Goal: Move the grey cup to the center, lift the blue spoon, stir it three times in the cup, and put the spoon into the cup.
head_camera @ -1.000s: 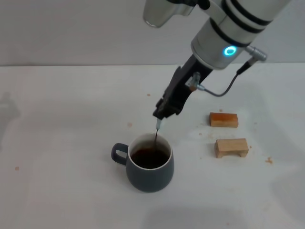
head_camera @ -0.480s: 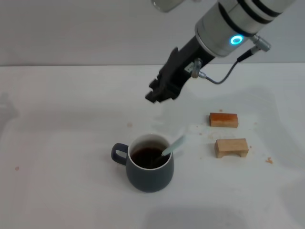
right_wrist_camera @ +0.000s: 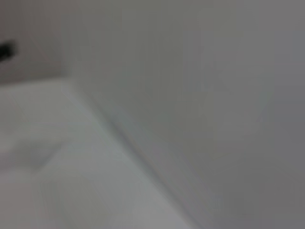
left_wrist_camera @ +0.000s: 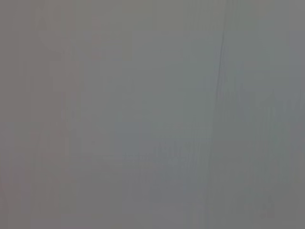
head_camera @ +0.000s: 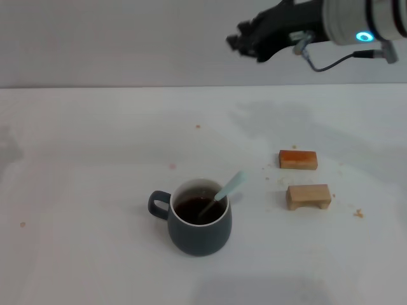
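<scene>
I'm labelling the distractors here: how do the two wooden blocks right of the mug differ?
The far block is a deeper orange-brown; the near block is pale tan. The far block looks like a plain bar, while the near block has a notch cut in its underside, leaving two feet. Both are small, lie flat on the white table, and sit apart from the grey cup.

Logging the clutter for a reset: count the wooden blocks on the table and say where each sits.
2. One wooden block, orange-toned, lies to the right of the grey cup; the paler block sits just in front of it. None seem hidden.
</scene>
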You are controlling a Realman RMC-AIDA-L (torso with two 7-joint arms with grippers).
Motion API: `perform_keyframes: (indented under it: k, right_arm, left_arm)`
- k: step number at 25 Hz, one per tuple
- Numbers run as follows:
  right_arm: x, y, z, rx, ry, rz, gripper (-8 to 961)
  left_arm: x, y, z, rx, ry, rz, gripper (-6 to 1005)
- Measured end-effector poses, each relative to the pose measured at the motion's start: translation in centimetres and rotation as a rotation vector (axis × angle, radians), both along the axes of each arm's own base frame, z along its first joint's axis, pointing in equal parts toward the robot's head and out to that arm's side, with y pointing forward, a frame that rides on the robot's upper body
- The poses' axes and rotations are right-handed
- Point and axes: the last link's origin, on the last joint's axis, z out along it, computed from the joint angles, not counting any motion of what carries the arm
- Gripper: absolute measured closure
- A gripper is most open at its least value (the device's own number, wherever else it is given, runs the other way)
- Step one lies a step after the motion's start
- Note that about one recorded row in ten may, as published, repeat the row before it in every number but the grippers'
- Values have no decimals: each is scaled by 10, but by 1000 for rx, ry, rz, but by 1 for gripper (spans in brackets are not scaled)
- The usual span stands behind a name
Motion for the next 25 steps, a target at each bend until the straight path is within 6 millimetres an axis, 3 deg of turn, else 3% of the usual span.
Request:
perform_keyframes:
  k: [5,7,8,17,18,25]
  right_arm:
    - [48,-11,22,167,206,-42,696]
    - [81,-19,27,234,277,-76,696]
    - [81,-19,27,234,277,-76,696]
    - [203,-51,25,504,147,-257,697]
    - [203,-51,25,504,147,-257,697]
    - [254,-85,46,625,220,-398,697]
  left_arm:
    - [-1,-2,-7,-6,-14,11,1001]
    - [0,-2,-13,-13,-18,15,1001]
    - [0,-2,-15,-16,-17,15,1001]
    - [-3,-5,-21,-31,-5,33,1001]
    - [-6,-6,-21,-32,-3,42,1001]
    - [-15,-11,-22,-37,10,70,1001]
